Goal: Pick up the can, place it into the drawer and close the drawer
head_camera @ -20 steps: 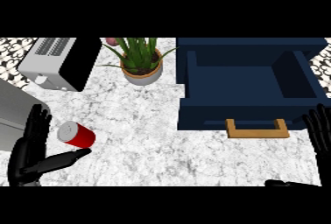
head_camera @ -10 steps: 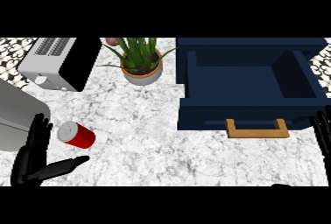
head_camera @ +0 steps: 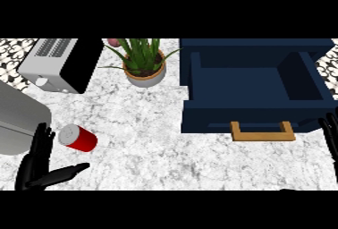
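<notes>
Can stands upright at your eight o'clock, just beside your left hand, whose fingers are spread and hold nothing. Your right hand rests open at four o'clock, near the open drawer.

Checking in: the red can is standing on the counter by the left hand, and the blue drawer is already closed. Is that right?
Not quite. The head view shows the blue drawer pulled open, its inside visible behind the wooden handle. The rest holds: the red can stands upright on the counter by the left hand, whose fingers are straight, not round it.
</notes>
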